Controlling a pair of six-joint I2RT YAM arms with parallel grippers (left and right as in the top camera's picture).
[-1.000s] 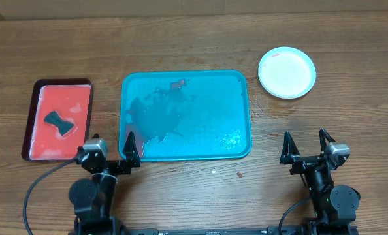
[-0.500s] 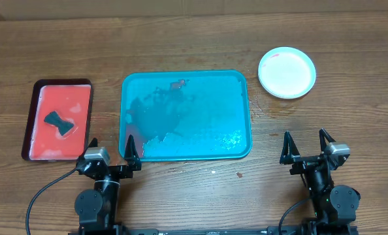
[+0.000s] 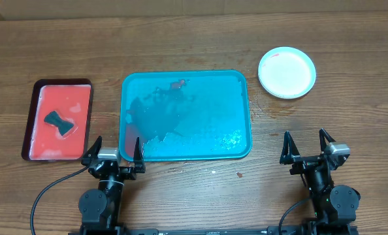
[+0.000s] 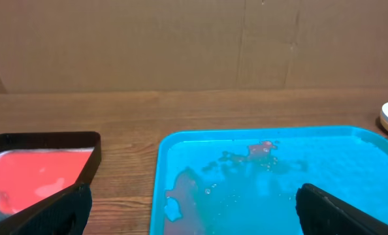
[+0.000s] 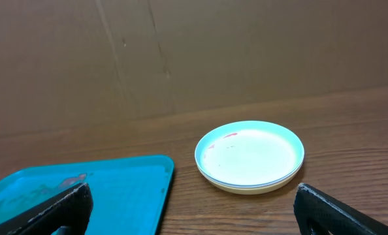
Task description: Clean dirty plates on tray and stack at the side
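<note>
The teal tray (image 3: 240, 81) lies mid-table with no plates on it, only wet smears and a small red sauce spot (image 3: 178, 83). The plates (image 3: 287, 72) sit stacked on the wood to the tray's right. The top one is pale with a light-blue rim and a faint red mark, and a yellowish one (image 5: 253, 186) shows underneath. My left gripper (image 3: 114, 149) stands open at the tray's near-left corner (image 4: 161, 189), holding nothing. My right gripper (image 3: 305, 145) stands open and holds nothing, near the front edge, well short of the plates (image 5: 249, 155).
A smaller red tray (image 3: 80, 98) with a dark rim lies left of the teal tray, and a dark bow-shaped object (image 3: 60, 122) rests in it. In the left wrist view the red tray (image 4: 44, 166) is at the left. A brown board wall backs the table.
My left gripper has swung round to face straight ahead and shifted slightly right, towards the tray's near-left corner. The right arm and the plates have not moved.
</note>
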